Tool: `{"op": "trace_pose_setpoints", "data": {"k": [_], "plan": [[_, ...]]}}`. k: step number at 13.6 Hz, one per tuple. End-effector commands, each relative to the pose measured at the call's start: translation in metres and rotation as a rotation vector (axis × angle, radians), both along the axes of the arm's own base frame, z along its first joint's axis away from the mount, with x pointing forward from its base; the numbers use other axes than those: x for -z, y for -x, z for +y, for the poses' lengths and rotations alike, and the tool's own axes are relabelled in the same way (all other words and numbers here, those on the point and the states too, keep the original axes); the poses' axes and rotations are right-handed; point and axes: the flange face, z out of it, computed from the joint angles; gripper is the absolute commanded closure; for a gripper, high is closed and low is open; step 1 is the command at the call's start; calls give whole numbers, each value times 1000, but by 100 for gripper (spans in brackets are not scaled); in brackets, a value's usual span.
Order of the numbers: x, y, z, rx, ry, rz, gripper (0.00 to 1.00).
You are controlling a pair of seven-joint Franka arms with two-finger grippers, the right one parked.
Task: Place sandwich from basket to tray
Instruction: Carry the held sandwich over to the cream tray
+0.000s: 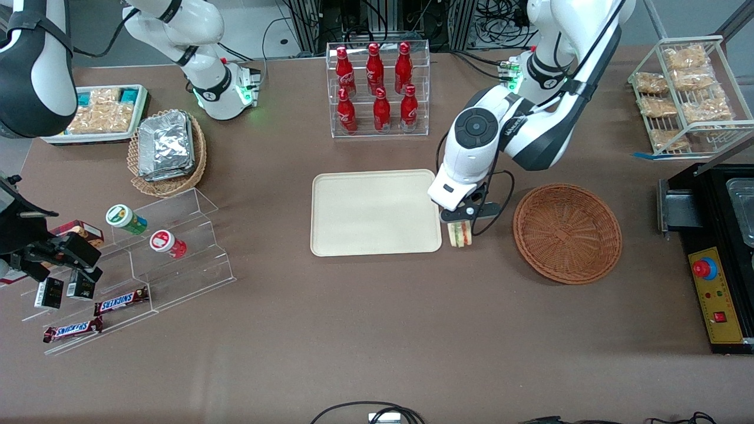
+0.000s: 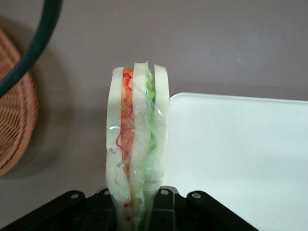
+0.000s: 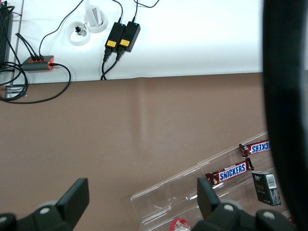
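Observation:
My left gripper (image 1: pixel 460 226) is shut on the sandwich (image 1: pixel 460 234), a wedge of white bread with red, orange and green layers (image 2: pixel 137 139). It hangs over the bare table between the cream-beige tray (image 1: pixel 353 235) and the reddish-brown wicker basket (image 1: pixel 566 232), close beside the tray's edge. The wrist view shows the black fingers (image 2: pixel 166 209) pressing both bread faces, with the tray (image 2: pixel 240 154) on one side and the basket's rim (image 2: pixel 17 130) on the other. Nothing lies in the basket, and nothing is on the tray.
A clear rack of red bottles (image 1: pixel 377 88) stands farther from the front camera than the tray. Toward the parked arm's end are a tan basket of foil packets (image 1: pixel 166 150) and clear steps with snacks (image 1: pixel 135 259). A wire rack (image 1: pixel 686 94) and black machine (image 1: pixel 716 259) sit at the working arm's end.

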Motion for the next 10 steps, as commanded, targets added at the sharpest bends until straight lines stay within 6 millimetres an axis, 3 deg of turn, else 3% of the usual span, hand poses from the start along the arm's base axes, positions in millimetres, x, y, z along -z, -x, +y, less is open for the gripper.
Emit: {"op": "trace_pose_setpoints", "data": {"k": [1,3,5,10], "plan": [[10,2,-24,90,-9,-35,98],[26,11,-35,128,-15,-12,98],[42,32,-60,200,-32,-2,98],[76,48,-86,201,-15,-3,96]]}}
